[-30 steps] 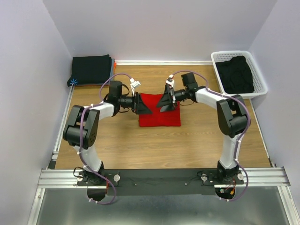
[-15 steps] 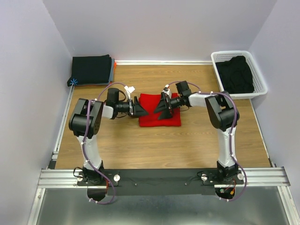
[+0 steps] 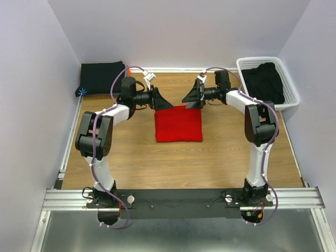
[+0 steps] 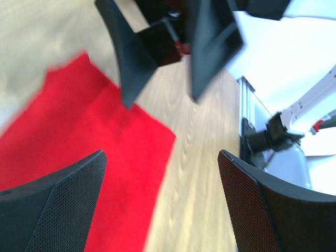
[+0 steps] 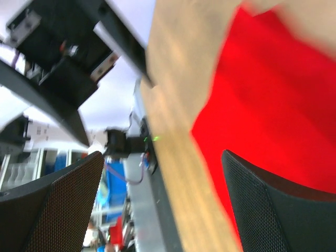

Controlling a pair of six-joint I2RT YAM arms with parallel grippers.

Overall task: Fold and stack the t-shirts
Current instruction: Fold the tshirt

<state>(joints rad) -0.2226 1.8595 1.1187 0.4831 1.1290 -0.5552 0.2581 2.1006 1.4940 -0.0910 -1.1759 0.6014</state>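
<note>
The bright red t-shirt (image 3: 178,123) lies folded into a rectangle flat on the wooden table's middle. It also shows in the left wrist view (image 4: 79,131) and in the right wrist view (image 5: 278,100). My left gripper (image 3: 164,101) is open and empty, raised just beyond the shirt's far left corner. My right gripper (image 3: 190,98) is open and empty, raised just beyond the far right corner. A stack of folded t-shirts (image 3: 102,77), a black one on top, sits at the far left corner. A crumpled black t-shirt (image 3: 265,83) lies in the basket.
The white plastic lattice basket (image 3: 291,89) stands at the far right against the wall. Walls close the table on the left, back and right. A metal rail (image 3: 178,198) with both arm bases runs along the near edge.
Both grippers have lifted off the red shirt and moved away from me, past its far edge. The shirt now lies uncovered and flat.
</note>
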